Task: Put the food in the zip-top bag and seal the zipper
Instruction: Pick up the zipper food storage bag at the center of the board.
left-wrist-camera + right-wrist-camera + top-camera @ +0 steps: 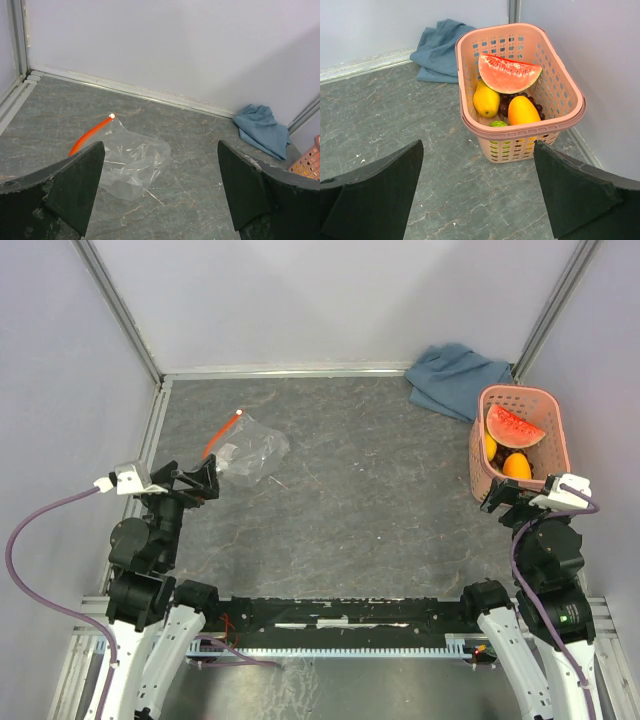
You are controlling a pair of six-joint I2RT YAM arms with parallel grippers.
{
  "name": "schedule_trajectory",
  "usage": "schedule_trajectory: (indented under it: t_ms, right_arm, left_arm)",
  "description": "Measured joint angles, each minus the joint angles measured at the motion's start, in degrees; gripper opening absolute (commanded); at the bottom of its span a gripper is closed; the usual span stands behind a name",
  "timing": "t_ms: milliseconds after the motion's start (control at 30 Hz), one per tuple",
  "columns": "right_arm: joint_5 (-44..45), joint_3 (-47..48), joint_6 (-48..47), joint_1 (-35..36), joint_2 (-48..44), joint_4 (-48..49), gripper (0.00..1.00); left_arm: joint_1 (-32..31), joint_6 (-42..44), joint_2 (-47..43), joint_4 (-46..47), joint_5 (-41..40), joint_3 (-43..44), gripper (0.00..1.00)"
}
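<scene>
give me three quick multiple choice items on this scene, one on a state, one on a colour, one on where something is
1. The left gripper and right gripper are:
A both open and empty
B both shut
C one open, one shut on fruit

2. The zipper on the zip-top bag is:
A green
B red-orange
C black

3. The watermelon wedge lies:
A inside the bag
B in the left gripper
C in the pink basket

Answers:
1 A, each pair of fingers stands wide apart with nothing between.
2 B, the strip along the bag's mouth shows red-orange.
3 C, it sits within the basket's walls.
</scene>
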Motion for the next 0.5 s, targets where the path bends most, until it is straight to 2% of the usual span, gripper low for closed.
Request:
schedule_trajectory:
  t_ms: [500]
  right_arm:
    - [-0.2, -0.1, 0.0, 0.0, -0.9, 0.3, 0.99]
  left_arm:
    - [0.0, 0.0, 5.4, 0.1, 3.0, 0.6, 1.00]
